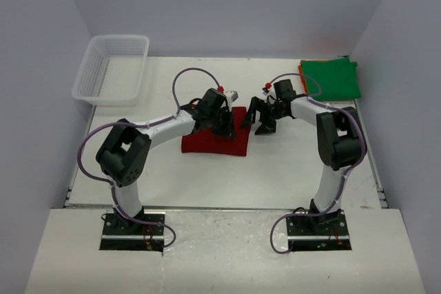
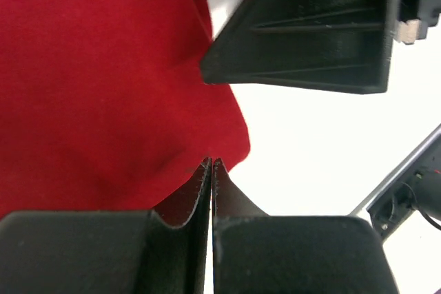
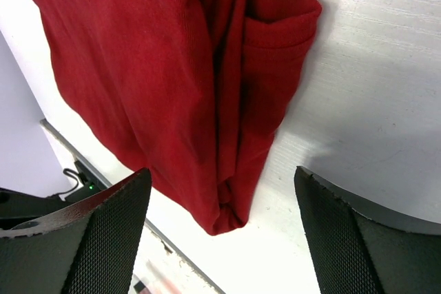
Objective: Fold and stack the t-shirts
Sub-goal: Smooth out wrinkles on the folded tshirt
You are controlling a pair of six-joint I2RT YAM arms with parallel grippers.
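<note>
The dark red t-shirt (image 1: pixel 210 142) is lying folded on the desk (image 1: pixel 207 180) — the left pincer (image 2: pixel 211 163) is moving pressed shut above it near its edge, the right pincer (image 1: pixel 264 120) is hovering wide beside it, gripping nothing.

Quick headcount: three shirts in all, so one red shirt (image 1: pixel 213 141), one green shirt (image 1: pixel 332 78), and one orange shirt (image 1: pixel 302 70) that only shows as a thin sliver at the green one's edge. One white basket (image 1: pixel 110 68). One table (image 1: pixel 207 180). Two robot arms, a left arm (image 1: pixel 124 153) and a right arm (image 1: pixel 337 139), each with one gripper: left gripper (image 1: pixel 222 127), right gripper (image 1: pixel 260 123), so two grippers. Two fingers on each, four total.
</note>
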